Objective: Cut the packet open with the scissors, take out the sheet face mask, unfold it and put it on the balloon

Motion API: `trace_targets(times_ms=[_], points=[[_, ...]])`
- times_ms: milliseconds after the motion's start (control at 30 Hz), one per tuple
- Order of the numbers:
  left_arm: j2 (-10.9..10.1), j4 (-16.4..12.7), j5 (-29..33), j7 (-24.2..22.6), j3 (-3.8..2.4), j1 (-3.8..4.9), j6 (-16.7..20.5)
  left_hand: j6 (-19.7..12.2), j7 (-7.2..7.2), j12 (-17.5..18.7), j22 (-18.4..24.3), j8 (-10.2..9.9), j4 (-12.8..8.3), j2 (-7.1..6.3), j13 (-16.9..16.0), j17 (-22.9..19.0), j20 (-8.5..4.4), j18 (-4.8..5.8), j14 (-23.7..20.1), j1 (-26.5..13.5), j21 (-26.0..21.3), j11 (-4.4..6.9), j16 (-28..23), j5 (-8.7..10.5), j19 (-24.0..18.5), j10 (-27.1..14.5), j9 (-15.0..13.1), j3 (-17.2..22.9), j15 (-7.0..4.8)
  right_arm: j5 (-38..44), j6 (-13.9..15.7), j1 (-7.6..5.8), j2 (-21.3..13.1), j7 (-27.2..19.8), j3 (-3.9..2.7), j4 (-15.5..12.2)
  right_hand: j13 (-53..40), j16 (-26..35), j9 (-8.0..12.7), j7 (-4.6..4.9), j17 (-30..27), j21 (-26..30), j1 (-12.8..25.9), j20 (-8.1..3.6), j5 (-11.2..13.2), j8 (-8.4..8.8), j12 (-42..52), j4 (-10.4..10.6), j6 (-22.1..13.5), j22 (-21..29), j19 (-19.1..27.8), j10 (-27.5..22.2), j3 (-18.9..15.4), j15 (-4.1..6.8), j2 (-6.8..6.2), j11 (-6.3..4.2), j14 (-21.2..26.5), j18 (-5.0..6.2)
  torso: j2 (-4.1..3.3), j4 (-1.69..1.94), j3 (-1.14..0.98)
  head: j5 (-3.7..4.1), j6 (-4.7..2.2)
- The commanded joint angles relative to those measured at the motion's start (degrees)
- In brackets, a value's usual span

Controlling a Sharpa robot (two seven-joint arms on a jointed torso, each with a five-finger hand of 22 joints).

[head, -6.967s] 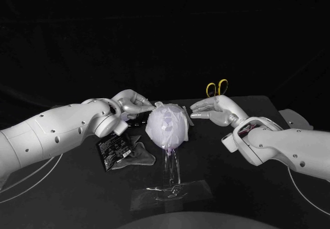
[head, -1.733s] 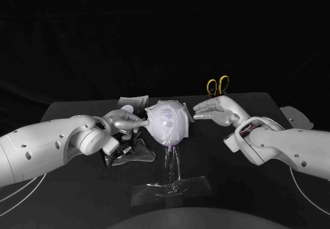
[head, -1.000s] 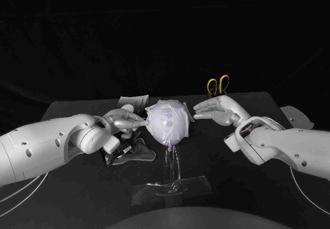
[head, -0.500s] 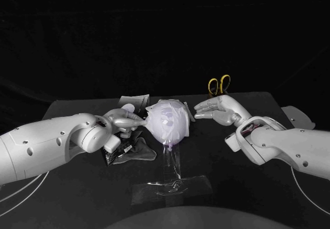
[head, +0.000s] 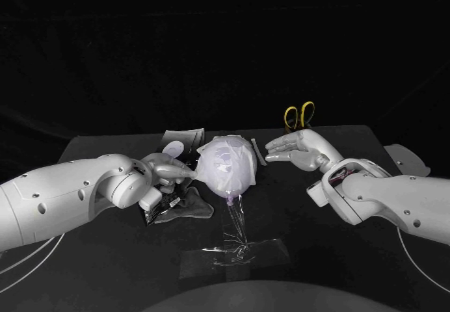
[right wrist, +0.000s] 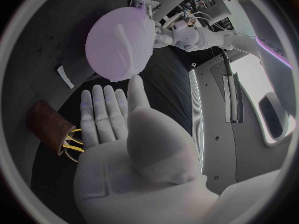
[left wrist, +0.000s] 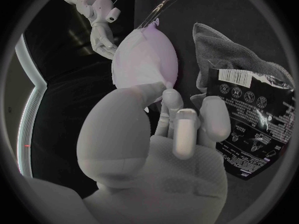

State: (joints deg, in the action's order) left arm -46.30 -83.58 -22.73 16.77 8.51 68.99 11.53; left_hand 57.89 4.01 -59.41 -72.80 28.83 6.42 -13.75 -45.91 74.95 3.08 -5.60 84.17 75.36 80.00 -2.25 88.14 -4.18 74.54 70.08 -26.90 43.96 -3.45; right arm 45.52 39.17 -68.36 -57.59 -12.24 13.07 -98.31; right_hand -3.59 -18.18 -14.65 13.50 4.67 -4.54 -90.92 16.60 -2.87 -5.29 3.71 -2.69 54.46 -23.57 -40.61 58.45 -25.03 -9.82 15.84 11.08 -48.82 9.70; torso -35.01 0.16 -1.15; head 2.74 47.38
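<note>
Sheet face mask (head: 223, 159) lies draped over the balloon (head: 231, 190), which stands on a clear stem (head: 235, 221) at mid-table.

Left hand (head: 169, 169): thumb and a finger closed on the mask's edge at the balloon's side. My reading is that it is drawing the sheet smooth against the skin.

Right hand (head: 294, 148): fingers straight and close together, holding nothing. It is near the balloon's right side but apart from it, probably placed to steady the balloon if it sways.

Below the left hand, the black packet (head: 159, 205) and a grey cloth (head: 192, 208) lie on the table (head: 131, 260). Beyond the right hand the scissors (head: 299, 116) stand upright, clear of the work.

Left wrist view shows the pinch itself, fingertips (left wrist: 168, 90) on the sheet — the head view shows this too. Right wrist view shows the scissors sitting in a brown holder (right wrist: 44, 119), with a cut strip (right wrist: 65, 77) on the table nearby.
</note>
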Motion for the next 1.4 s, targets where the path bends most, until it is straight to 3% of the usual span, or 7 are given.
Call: trace_targets(times_ms=[33,1000,1233,1333,1367,1400], points=[[0.1,-0.2,-2.9,3.3,-0.03,-0.01,-2.2,0.0,-0.21,-0.3,0.0,0.4,-3.6,0.28,-0.1,9.4,-0.2,1.04,4.3,0.0,0.2,2.94,0.2,-0.17,0.4,3.3,-7.0,3.8,-0.43,0.6,0.1,0.05,0.1,-0.7,-0.02,-0.1,0.0,0.3,0.1,0.69,-0.1,0.2,0.5,-0.11,-0.1,0.22,0.0,-0.3,-0.1,0.1,-0.3,0.1,-1.4,-0.17,0.27,0.19,0.1,0.44,0.02,-0.03,0.0,-0.02,-0.04],[0.2,-0.8,-12.4,7.0,-0.03,-0.11,-10.8,0.4,-0.24,-0.7,-0.2,0.6,-6.3,-0.13,-0.5,10.0,-0.4,1.07,4.5,-1.7,0.4,3.0,0.3,-1.27,0.6,3.6,-7.8,5.4,-0.5,0.6,0.1,0.13,0.0,-0.9,-0.02,0.0,0.0,0.3,0.1,0.69,-0.1,0.2,0.6,-0.11,-0.1,0.23,0.0,-0.4,-0.1,0.1,-0.3,0.1,-1.4,-0.18,0.25,0.19,0.1,0.44,-0.02,0.0,0.02,0.55,-0.39],[0.2,-0.7,-12.6,7.2,-0.03,-0.12,-9.9,0.3,-0.2,-0.3,-0.2,0.6,-6.5,-0.06,0.0,9.4,-0.41,1.06,4.4,-2.1,0.3,2.97,0.2,-1.32,0.5,3.4,-7.8,5.5,-0.49,0.5,0.0,0.17,0.1,-0.8,-0.02,0.0,0.0,0.3,0.1,0.69,-0.1,0.2,0.6,-0.11,-0.1,0.23,0.0,-0.4,-0.1,0.1,-0.3,0.1,-1.4,-0.18,0.25,0.19,0.1,0.44,0.02,0.04,0.01,0.61,-0.52],[0.1,-0.5,-10.8,6.0,-0.03,-0.12,-6.6,-0.7,0.06,1.5,0.1,0.3,-6.2,0.88,2.2,8.4,-0.31,1.01,4.1,-3.2,0.1,2.69,-0.2,0.55,0.3,2.1,-8.2,5.2,-0.25,0.5,-0.1,0.19,0.1,-0.8,-0.02,0.1,0.0,0.3,0.1,0.69,-0.1,0.2,0.6,-0.11,-0.1,0.23,0.0,-0.4,-0.1,0.1,-0.3,0.1,-1.4,-0.18,0.25,0.19,0.1,0.44,0.06,0.05,0.0,0.72,-0.54],[0.1,-0.4,-10.3,5.6,-0.03,-0.12,-5.8,-1.7,0.24,5.9,0.8,0.0,-5.9,1.38,7.6,7.9,-0.17,0.87,4.0,-3.7,-0.3,2.35,-0.4,0.99,-0.3,-0.7,-8.4,4.4,-0.03,0.5,-0.1,0.2,0.1,-0.7,-0.02,0.1,0.0,0.3,0.1,0.69,-0.1,0.2,0.6,-0.11,-0.1,0.23,0.0,-0.4,-0.1,0.1,-0.3,0.1,-1.4,-0.18,0.25,0.19,0.1,0.44,0.06,0.03,0.0,0.74,-0.56],[0.1,-0.4,-9.6,5.0,-0.03,-0.12,-4.5,-4.4,1.2,11.2,4.3,-1.2,-5.1,2.19,12.6,4.0,0.18,0.03,2.7,-4.4,-2.6,1.5,-1.8,1.14,-3.6,-5.5,-8.1,3.3,0.76,0.5,-0.2,0.21,0.1,-0.7,-0.02,0.1,0.0,0.4,0.1,0.68,-0.1,0.2,0.6,-0.11,-0.1,0.24,0.0,-0.4,0.0,0.2,-0.3,0.1,-1.4,-0.19,0.24,0.19,0.1,0.43,0.07,0.03,0.0,0.76,-0.57]])
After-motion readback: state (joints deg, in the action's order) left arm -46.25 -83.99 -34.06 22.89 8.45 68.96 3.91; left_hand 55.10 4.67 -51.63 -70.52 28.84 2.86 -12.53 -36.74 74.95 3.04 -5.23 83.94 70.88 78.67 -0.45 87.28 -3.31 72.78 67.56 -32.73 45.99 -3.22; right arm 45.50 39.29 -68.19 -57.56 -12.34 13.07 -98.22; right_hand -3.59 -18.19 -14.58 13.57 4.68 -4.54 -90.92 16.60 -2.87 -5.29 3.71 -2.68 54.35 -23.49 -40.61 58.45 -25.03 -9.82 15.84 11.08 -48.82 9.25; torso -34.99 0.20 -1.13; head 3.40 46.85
